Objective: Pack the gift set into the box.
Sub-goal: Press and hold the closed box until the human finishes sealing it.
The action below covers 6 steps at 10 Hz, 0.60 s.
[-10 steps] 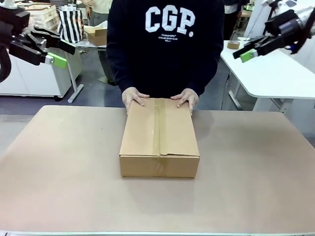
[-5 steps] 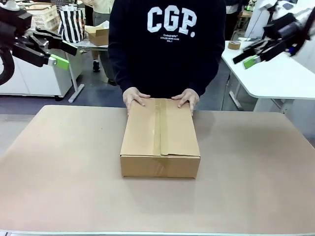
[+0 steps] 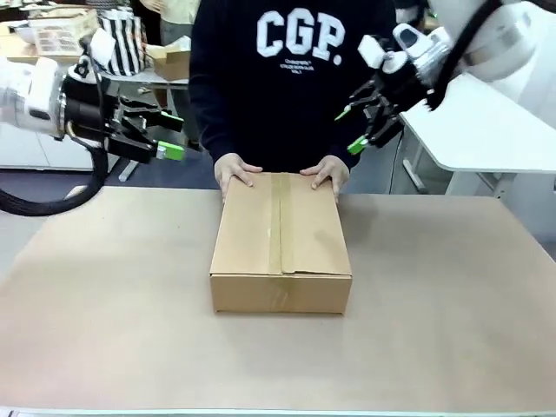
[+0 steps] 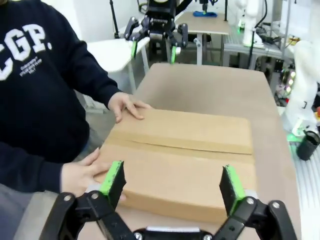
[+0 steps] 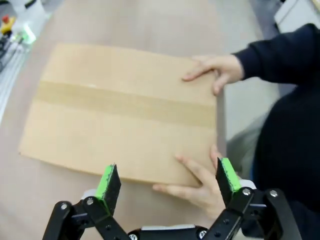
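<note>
One box (image 3: 281,239), flaps shut with tape along the seam, sits mid-table (image 3: 104,287) toward the far edge; contents hidden. Person's hands (image 3: 236,172) rest on its far end. Left gripper (image 3: 169,137) and right gripper (image 3: 350,129) hover spread, empty, either side. Likely step: opening. Next move needs the flaps freed.

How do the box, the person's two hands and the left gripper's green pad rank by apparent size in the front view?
1. The box.
2. The hand at picture left and the hand at picture right, alike: tied.
3. The green pad.
</note>
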Motion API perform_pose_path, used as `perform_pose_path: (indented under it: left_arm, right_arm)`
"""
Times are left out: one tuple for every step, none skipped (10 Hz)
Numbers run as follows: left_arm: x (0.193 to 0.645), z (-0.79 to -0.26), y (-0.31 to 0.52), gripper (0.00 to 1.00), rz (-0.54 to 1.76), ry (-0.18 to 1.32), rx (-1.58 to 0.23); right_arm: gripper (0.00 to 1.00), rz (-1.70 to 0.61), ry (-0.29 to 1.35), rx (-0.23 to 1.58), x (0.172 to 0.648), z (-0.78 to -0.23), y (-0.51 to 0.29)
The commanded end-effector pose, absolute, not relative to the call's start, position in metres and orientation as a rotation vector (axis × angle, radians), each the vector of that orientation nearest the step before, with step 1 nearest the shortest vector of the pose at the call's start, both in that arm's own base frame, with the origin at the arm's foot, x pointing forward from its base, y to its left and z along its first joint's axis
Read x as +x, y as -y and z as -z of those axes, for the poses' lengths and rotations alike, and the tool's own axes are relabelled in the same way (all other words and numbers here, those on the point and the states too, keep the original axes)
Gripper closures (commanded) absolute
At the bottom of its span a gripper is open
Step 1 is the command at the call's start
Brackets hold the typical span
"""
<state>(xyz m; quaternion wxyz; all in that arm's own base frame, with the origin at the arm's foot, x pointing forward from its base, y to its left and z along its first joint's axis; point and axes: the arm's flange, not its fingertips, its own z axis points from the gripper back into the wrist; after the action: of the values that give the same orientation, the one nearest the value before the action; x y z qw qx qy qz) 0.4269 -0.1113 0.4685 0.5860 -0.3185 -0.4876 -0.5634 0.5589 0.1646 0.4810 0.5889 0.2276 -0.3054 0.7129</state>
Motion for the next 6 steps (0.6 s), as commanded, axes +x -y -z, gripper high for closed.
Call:
perform_pose_path:
  left_arm:
    - [0.423, -0.431, 0.148, 0.0, 1.387, 1.165, -0.752]
    - [0.421, -0.417, 0.159, 0.0, 1.38, 1.112, -0.789]
    - [0.43, -0.425, 0.15, 0.0, 1.416, 0.768, -1.006]
    - [0.421, -0.427, 0.151, 0.0, 1.369, 1.119, -0.781]
    - [0.421, -0.427, 0.151, 0.0, 1.369, 1.119, -0.781]
    - [0.419, -0.407, 0.164, 0.0, 1.389, 0.986, -0.879]
  right_arm:
    - [0.0, -1.684, 0.784, 0.671, 0.549, -0.444, -0.182]
    - [0.0, -1.746, 0.746, 0.693, 0.54, -0.436, -0.194]
    - [0.0, -1.739, 0.558, 0.756, 0.537, -0.439, -0.178]
    - [0.0, -1.682, 0.723, 0.654, 0.551, -0.436, -0.188]
    - [0.0, -1.71, 0.671, 0.716, 0.542, -0.426, -0.194]
    - [0.0, -1.619, 0.814, 0.691, 0.55, -0.445, -0.196]
